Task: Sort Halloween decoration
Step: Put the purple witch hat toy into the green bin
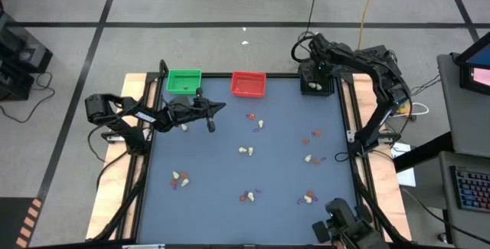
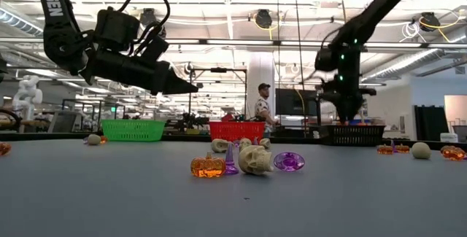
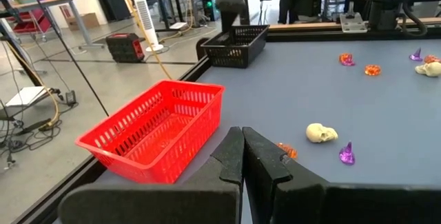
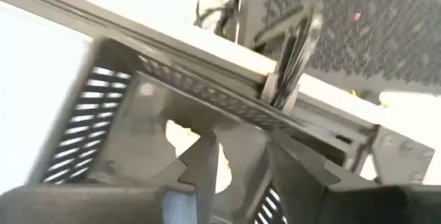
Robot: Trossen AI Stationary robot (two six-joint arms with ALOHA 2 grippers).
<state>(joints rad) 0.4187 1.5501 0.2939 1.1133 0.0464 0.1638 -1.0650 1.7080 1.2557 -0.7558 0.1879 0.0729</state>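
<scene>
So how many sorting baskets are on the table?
3, all along the far edge: the green basket toward the left, the red basket in the middle, and the black basket at the right corner, partly covered by the right arm.

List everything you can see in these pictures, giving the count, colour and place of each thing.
table: one, grey-blue top, under both arms
green tray: one, green, table's far edge, left
red tray: one, red, far edge, middle
black tray: one, black, far right corner, cream pieces inside
trinkets: many, cream, orange and purple, scattered over the table in small groups
person: one, in the room beyond the table
left end effector: one, dark, shut, empty, above the table near the green tray
right end effector: one, dark, open, over the black tray
</scene>
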